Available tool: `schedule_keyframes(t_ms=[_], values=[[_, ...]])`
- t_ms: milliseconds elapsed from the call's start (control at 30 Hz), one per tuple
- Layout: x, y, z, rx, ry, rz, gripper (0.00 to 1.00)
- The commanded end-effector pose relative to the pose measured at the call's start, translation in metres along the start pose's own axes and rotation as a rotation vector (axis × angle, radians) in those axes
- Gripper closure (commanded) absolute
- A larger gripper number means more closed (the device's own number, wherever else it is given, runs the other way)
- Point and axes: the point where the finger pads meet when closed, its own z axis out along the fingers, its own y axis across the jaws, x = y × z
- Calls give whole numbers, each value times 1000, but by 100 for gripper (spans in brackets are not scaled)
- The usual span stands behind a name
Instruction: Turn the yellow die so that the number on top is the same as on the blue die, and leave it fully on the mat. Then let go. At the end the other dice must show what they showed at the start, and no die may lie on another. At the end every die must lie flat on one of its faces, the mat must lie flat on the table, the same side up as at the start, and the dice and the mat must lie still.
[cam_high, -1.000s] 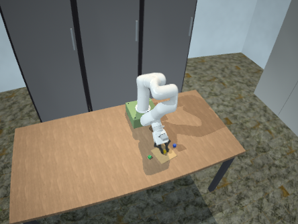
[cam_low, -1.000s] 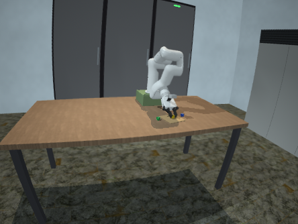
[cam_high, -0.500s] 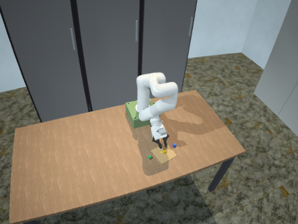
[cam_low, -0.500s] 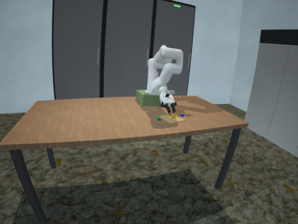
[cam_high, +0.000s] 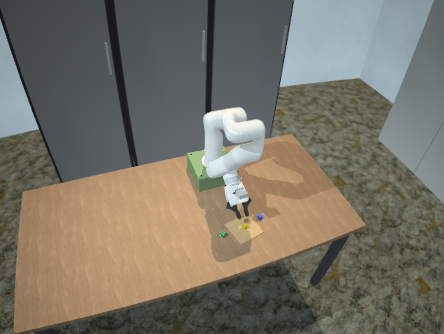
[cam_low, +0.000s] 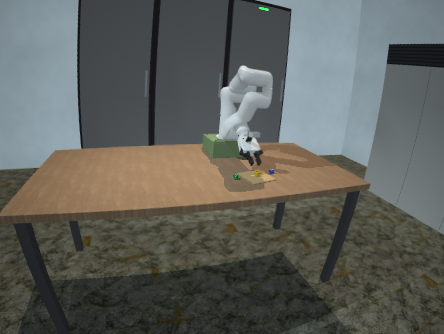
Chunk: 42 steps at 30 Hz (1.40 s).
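Observation:
The yellow die [cam_high: 245, 226] lies flat on the tan mat [cam_high: 244, 231] near the table's front right; it also shows in the exterior view [cam_low: 258, 173] on the mat [cam_low: 256, 177]. The blue die [cam_high: 260, 216] [cam_low: 271, 171] sits on the table just off the mat's far right corner. My gripper [cam_high: 242, 215] [cam_low: 255, 161] hangs a little above and behind the yellow die, fingers partly apart and empty. The pips on the dice are too small to read.
A green die [cam_high: 222, 233] [cam_low: 236, 176] lies on the table left of the mat. The arm's green base block [cam_high: 205, 172] [cam_low: 220, 145] stands behind the mat. The table's front edge is close to the mat.

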Motion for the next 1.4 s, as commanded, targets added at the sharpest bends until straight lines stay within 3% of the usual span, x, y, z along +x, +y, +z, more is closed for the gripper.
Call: schedule_keyframes(t_ms=[0, 333, 800, 967, 1033, 1200, 1367], values=[[9, 0, -6, 0, 1, 0, 64], [40, -1, -28, 0, 1, 0, 64], [44, -1, -29, 0, -20, 0, 64], [48, -1, -26, -1, -89, 0, 64], [48, -1, -26, -1, -89, 0, 64], [54, -1, -23, -4, -204, -8, 64], [63, 2, -19, -9, -357, -13, 64]])
